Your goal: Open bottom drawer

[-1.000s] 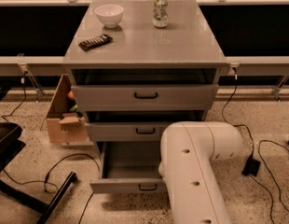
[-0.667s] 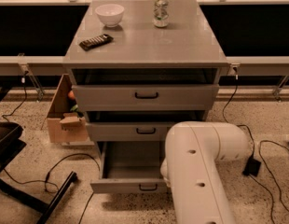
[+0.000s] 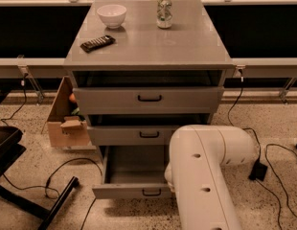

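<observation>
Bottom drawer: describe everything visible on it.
The grey flat-fronted bottom drawer is pulled well out over the speckled floor, lowest of three. Its narrow front carries a small black loop handle; the visible interior looks bare. The robot's white arm covers its right end, and the hand is hidden behind that arm, so contact cannot be confirmed.
</observation>
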`<control>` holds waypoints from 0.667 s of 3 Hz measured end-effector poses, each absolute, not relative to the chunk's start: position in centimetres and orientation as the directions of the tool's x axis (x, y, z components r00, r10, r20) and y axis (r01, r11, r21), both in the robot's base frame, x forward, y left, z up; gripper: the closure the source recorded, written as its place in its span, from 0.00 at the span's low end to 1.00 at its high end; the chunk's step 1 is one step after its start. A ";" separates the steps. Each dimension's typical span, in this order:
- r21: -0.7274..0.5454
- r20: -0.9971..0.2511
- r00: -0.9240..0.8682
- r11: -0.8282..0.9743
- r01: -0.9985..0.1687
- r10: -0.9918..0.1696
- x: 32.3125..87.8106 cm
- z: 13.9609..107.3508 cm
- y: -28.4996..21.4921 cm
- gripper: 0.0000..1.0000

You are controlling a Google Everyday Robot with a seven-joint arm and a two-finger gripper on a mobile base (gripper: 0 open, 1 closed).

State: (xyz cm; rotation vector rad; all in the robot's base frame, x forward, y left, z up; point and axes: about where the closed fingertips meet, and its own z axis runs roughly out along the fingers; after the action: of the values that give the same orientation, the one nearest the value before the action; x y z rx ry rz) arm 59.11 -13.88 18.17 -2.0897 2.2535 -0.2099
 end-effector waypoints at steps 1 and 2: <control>-0.141 0.048 -0.079 0.071 -0.987 -0.996 59.1 18.2 -13.9 0.37; -0.141 0.048 -0.079 0.071 -0.987 -0.996 59.1 18.2 -13.9 0.14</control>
State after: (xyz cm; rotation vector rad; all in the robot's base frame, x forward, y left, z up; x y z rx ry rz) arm 59.11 -13.88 18.17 -2.0898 2.2535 -0.2098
